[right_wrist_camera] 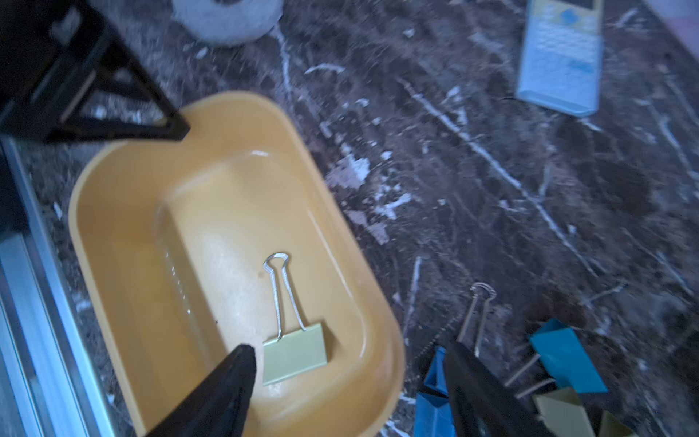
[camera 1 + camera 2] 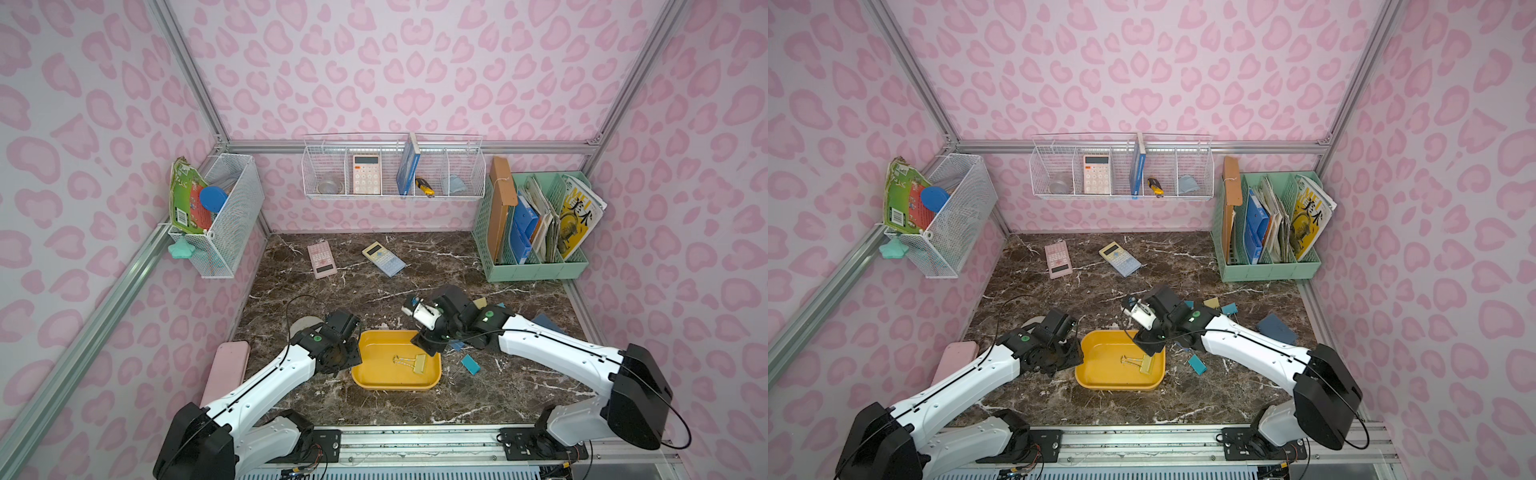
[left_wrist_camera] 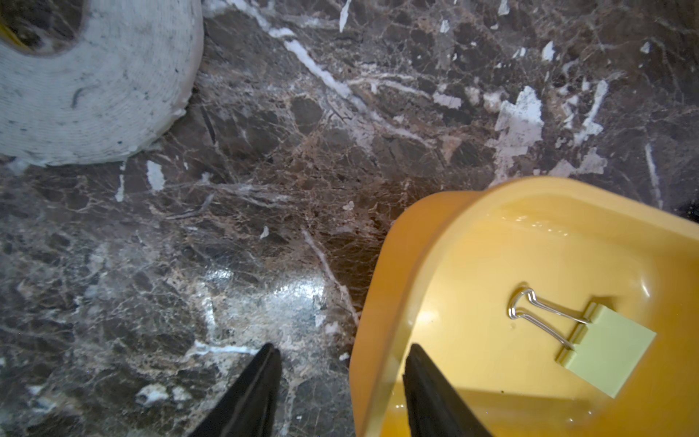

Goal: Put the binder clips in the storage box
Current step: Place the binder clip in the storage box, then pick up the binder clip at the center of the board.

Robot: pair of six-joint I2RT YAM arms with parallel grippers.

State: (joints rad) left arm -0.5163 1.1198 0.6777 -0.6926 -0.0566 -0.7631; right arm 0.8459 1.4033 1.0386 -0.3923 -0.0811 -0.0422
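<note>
The right gripper (image 1: 348, 346), open and empty, should be lifted clear of the shallow yellow-orange plastic box (image 2: 395, 383), whose rim is straddled by the open left gripper (image 3: 342, 353)

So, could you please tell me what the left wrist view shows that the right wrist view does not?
Left wrist only: both fingers of the open left gripper, astride the rim of the storage box. Right wrist only: the open right gripper, a blue calculator and loose binder clips on the table. Both: the storage box, the pale yellow clip inside it and the white roll.
</note>
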